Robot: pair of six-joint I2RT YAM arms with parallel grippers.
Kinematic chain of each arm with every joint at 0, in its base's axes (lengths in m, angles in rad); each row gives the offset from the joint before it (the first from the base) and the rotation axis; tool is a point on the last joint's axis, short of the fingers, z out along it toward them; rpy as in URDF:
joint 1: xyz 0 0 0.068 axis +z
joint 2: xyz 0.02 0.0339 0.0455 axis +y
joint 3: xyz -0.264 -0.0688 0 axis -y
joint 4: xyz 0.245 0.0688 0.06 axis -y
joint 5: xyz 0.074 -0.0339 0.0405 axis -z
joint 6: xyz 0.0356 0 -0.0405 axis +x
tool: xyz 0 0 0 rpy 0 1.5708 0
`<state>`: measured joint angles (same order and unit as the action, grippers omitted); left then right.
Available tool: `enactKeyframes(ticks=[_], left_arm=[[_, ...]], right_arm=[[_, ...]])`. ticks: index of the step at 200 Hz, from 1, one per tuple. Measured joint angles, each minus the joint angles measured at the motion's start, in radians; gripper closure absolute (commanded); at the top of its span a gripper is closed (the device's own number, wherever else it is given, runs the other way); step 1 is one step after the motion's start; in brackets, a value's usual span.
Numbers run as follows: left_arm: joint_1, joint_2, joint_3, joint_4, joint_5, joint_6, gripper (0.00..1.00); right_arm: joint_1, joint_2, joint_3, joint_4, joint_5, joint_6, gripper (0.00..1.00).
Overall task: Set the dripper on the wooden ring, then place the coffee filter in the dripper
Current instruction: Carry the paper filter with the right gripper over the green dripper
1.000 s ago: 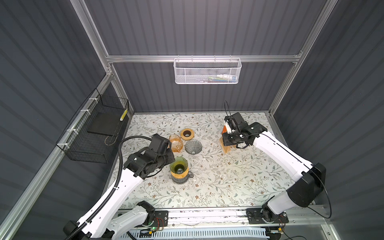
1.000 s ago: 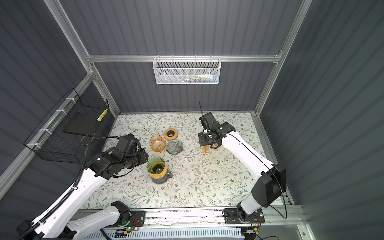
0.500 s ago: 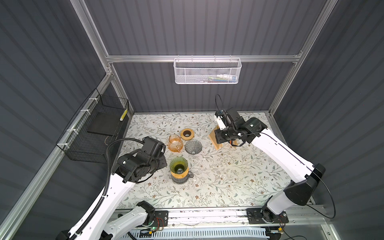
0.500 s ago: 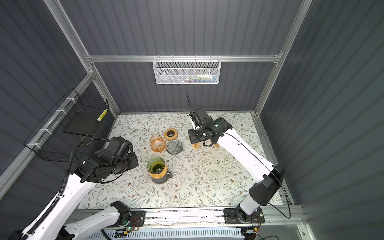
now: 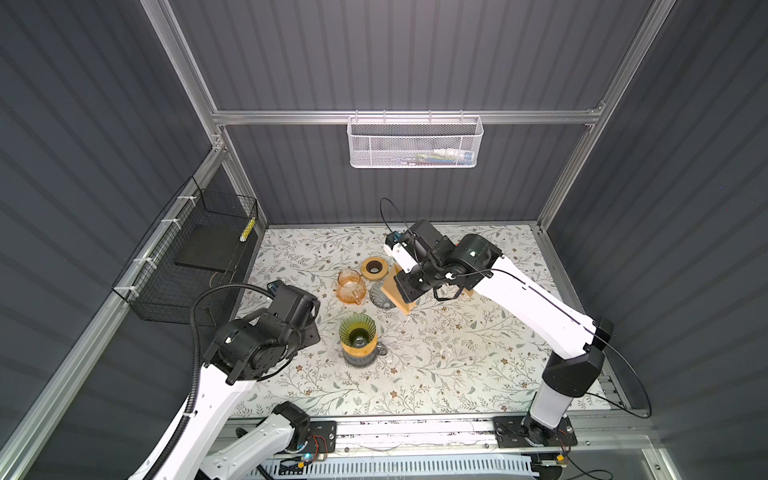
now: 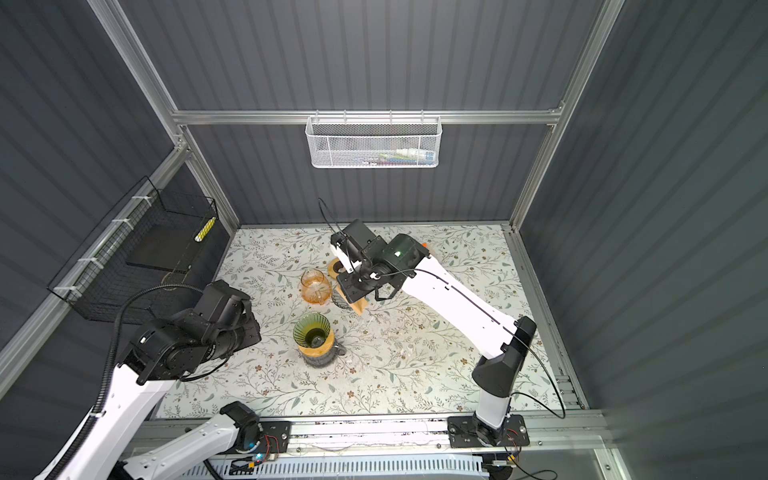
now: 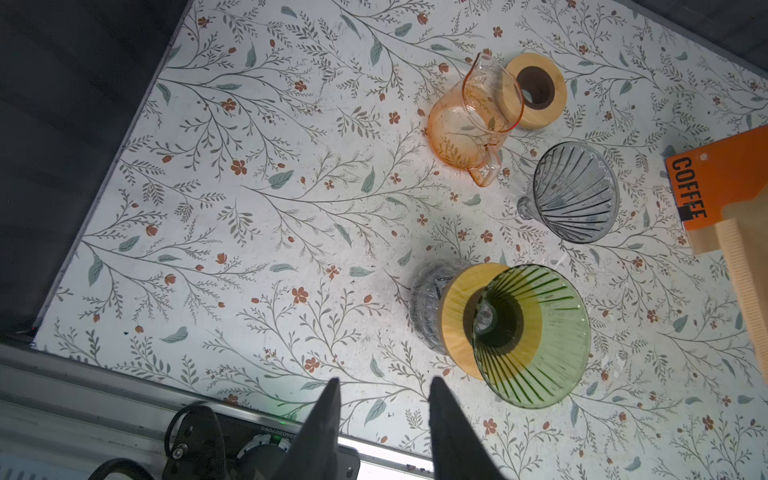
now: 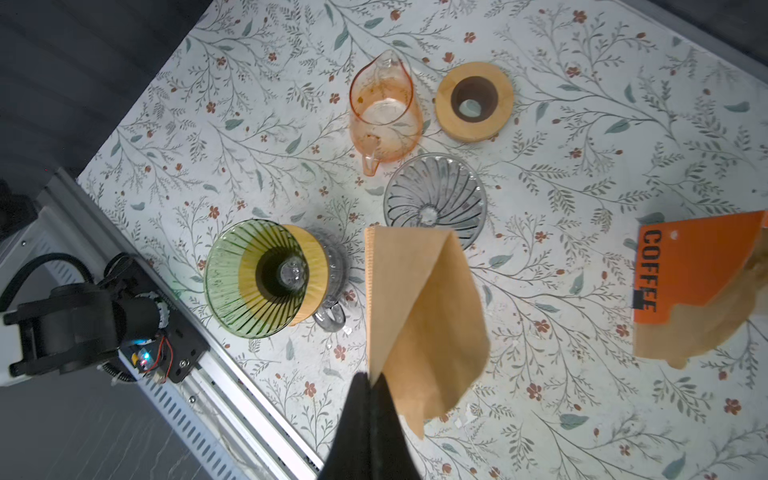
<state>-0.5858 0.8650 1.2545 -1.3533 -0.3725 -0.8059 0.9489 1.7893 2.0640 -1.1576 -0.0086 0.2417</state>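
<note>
the right gripper (image 8: 368,380) is pinched tight on one edge of the brown paper cone coffee filter (image 8: 419,316), its two black fingers pressed together with the paper between them. the filter hangs in the air, partly spread open, and is not yet in the green ribbed glass dripper (image 8: 249,278). in both top views the filter (image 5: 405,306) (image 6: 359,308) is held beyond the green dripper (image 5: 357,332) (image 6: 311,330), toward the back wall and a little to the right, clear of its rim.

the green dripper stands upright on a round wooden collar (image 7: 457,320) over a clear glass carafe (image 7: 424,307) on the floral-print tabletop (image 5: 457,365). the left gripper (image 7: 384,384) is spread apart and empty, its dark fingers hovering over bare tabletop near the green dripper, on the left of it in the top views.

just behind the green dripper sits a grey ribbed glass dripper (image 7: 575,191), and the hanging filter overlaps it in the top views. further behind the green dripper, slightly left, stands an orange-tinted glass pitcher (image 7: 469,124), with a flat wooden ring (image 7: 538,89) touching or just beside it; i cannot tell which. to the right of the green dripper and further back, well apart, lies an orange holder printed "coffee" (image 8: 698,266) over a stack of brown paper filters (image 8: 706,336).
</note>
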Motion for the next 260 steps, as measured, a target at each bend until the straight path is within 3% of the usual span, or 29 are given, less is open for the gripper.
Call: enactKeyframes(ticks=[76,239,260], left_arm=[[0.0,-0.059,-0.027,-0.019,-0.006,-0.011,0.6],[0.0,-0.138,-0.055,0.036,0.042,0.033,0.6],[0.0,-0.144,-0.055,0.051,0.051,0.045,0.6]], right_arm=[[0.115,0.163,0.18,-0.115,-0.068,-0.007,1.0],[0.167,0.352,0.372,-0.238,-0.064,0.066,1.0],[0.167,0.353,0.372,-0.233,-0.069,0.074,0.89]])
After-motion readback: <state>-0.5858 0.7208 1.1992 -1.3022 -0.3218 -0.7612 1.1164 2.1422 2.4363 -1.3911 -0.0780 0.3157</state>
